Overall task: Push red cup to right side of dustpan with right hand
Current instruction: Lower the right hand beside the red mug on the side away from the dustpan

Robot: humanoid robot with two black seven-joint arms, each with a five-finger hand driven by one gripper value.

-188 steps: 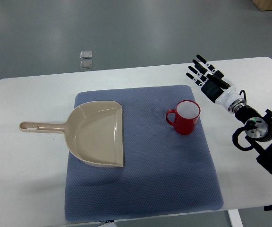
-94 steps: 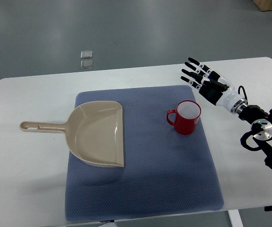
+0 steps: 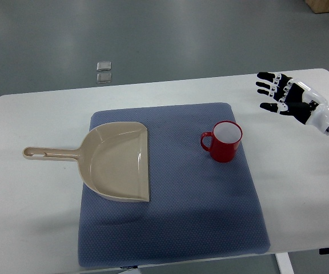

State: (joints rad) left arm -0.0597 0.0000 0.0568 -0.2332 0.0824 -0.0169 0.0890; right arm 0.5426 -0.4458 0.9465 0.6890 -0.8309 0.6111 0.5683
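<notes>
A red cup (image 3: 224, 141) with a white inside stands upright on the blue mat (image 3: 170, 228), its handle pointing left. A beige dustpan (image 3: 113, 160) lies on the mat's left half, handle pointing left, open mouth facing the cup. The cup stands well to the right of the dustpan, with a gap between them. My right hand (image 3: 276, 94) is over the white table at the far right, up and to the right of the cup, apart from it. Its fingers are spread and hold nothing. The left arm is out of view.
The white table (image 3: 33, 211) extends around the mat. Two small clear squares (image 3: 103, 71) lie on the grey floor beyond the table's far edge. A wooden box corner (image 3: 327, 5) shows at the top right.
My right hand has drawn back to the right, away from the cup, and most of its arm has left the picture. Cup and dustpan have not moved.
</notes>
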